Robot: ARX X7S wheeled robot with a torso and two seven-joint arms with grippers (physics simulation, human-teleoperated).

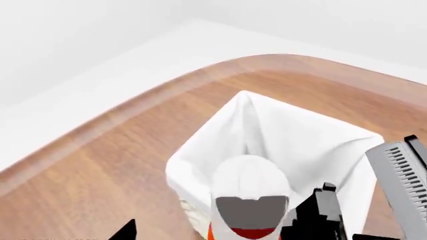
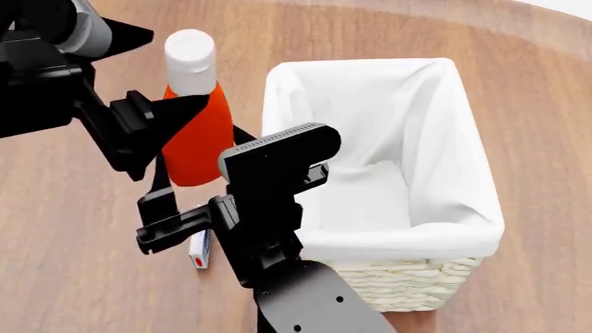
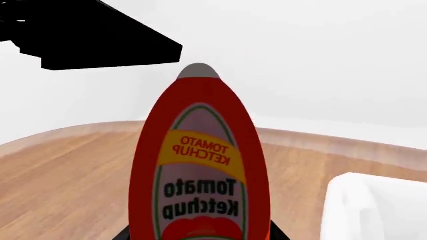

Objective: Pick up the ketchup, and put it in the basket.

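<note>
Spreading under everything is a brown wooden tabletop [image 2: 74,277] with a rounded rim. Its far edge curves past just beyond the large rectangular cream wicker basket [image 2: 407,281]. A white cloth liner is folded over the basket's rim, and nothing shows inside it.

The black left gripper [image 2: 166,69] hangs over the bottle's top with its fingers spread wide. In the left wrist view the white cap sits between them, and neither finger is seen to touch it. The black right gripper [image 2: 227,194], which has a grey ribbed pad, reaches in low on the near side and straddles the bottle's lower body. Whether it pinches the bottle or only brackets it cannot be told from these views.

The orange-red plastic ketchup squeeze bottle [image 2: 199,139] stands about upright with its long axis vertical, cap up, and its yellow-white label faces the right wrist camera. It is just beside the basket's left wall, toward the table's far edge. Whether its base rests on the wood is unclear.

The coming move probably turns on this: the basket opening lies directly to the bottle's right, so the bottle must clear the rim. The right arm looks better placed to carry it.

A small white-and-red box [image 2: 198,253] lies on the wood nearer than the bottle.
</note>
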